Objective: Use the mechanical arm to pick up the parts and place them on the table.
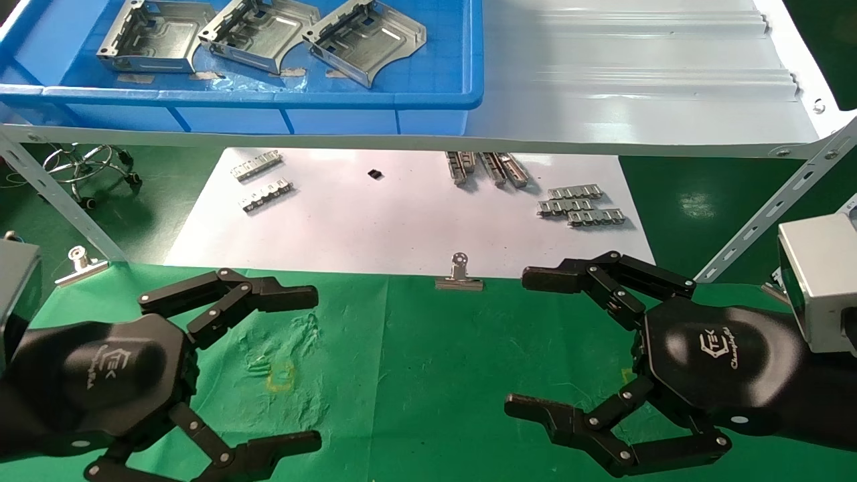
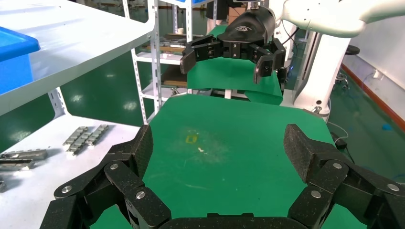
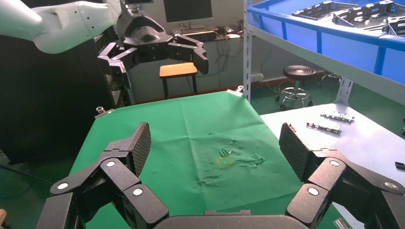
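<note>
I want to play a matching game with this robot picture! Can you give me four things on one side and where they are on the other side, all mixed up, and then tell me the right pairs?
Things:
1. silver parts
2. toothed strips
3. yellow mark
4. left gripper

Places:
A. on the green table cloth
B. hovering open over the green cloth, on the robot's left
C. in the blue bin on the shelf
D. on the white sheet

Pairs: 1-C, 2-D, 3-A, 4-B
</note>
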You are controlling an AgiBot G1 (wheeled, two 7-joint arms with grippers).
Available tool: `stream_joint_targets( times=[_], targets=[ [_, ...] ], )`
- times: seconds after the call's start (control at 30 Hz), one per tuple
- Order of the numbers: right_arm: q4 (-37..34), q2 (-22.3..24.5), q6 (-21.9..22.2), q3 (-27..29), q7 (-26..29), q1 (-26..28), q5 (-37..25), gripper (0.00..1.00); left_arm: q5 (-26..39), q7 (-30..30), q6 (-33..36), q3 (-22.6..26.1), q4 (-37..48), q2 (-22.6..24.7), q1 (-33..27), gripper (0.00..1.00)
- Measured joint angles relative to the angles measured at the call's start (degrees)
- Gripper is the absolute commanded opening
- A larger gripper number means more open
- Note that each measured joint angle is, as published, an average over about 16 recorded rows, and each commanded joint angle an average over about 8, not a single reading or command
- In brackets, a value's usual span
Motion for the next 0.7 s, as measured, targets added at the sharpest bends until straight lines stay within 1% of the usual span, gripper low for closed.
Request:
stream_joint_targets(
  times=[0.33,0.37,0.4,0.6,0.63,0.7],
  targets=[
    [0.0,0.0,0.0,0.0,0.0,0.0,0.0,1.0,0.0,0.0,0.0,0.0,0.0,0.0,0.0,1.0],
    [0.0,0.0,0.0,0.0,0.0,0.0,0.0,0.97,0.0,0.0,0.0,0.0,0.0,0.0,0.0,1.0],
    [0.0,0.0,0.0,0.0,0.0,0.0,0.0,0.85,0.0,0.0,0.0,0.0,0.0,0.0,0.0,1.0],
    [0.0,0.0,0.0,0.0,0.0,0.0,0.0,0.1,0.0,0.0,-0.1,0.0,0.1,0.1,0.0,1.0],
    [0.0,0.0,0.0,0.0,0.0,0.0,0.0,0.01,0.0,0.0,-0.3,0.0,0.2,0.1,-0.1,1.0],
    [0.0,0.0,0.0,0.0,0.0,0.0,0.0,0.0,0.1,0.0,-0.6,0.0,0.4,0.4,-0.2,1.0]
  ],
)
